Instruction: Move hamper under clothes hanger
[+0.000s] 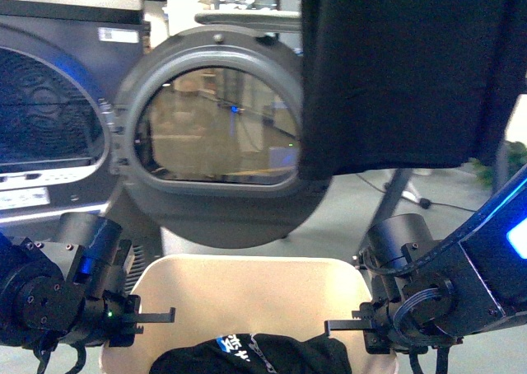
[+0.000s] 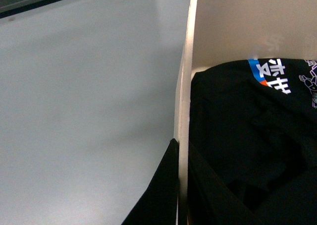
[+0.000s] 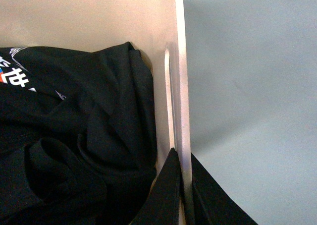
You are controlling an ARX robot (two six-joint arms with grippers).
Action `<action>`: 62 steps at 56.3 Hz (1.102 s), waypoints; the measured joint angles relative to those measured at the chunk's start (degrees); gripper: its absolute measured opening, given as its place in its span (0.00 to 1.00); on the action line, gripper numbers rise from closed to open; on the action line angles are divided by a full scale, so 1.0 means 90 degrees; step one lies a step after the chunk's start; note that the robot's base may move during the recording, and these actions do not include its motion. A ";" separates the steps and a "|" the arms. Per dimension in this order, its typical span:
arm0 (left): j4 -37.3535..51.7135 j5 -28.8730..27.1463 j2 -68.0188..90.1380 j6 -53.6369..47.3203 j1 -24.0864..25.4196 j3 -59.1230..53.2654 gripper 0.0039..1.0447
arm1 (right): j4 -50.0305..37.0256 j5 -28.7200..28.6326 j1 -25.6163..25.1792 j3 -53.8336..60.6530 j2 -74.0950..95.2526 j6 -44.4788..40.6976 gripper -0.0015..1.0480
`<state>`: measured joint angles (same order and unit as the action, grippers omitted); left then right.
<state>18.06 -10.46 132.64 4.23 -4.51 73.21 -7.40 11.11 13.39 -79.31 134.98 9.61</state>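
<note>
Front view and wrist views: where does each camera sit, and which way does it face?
Front view: on the robot's body between the arms, facing forward at dryer door, hanging black garment and hamper; left hand and right hand show.
Left wrist view: on the left wrist, looking along its fingers straddling the hamper wall.
Right wrist view: on the right wrist, likewise at the opposite wall; fingers show.
Shared: both wrist views see the black printed clothes inside the hamper.

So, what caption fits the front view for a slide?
Left gripper and right gripper clamp opposite walls of a cream plastic hamper holding black clothes, facing a grey dryer's open door.
</note>
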 joint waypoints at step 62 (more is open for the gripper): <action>0.0000 -0.0102 0.0000 0.0000 0.0083 -0.0015 0.04 | -0.0002 -0.0039 0.0090 0.0000 -0.0022 -0.0017 0.03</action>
<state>18.06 -11.38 132.64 4.23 -3.77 73.08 -7.42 10.76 14.20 -79.31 134.78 9.45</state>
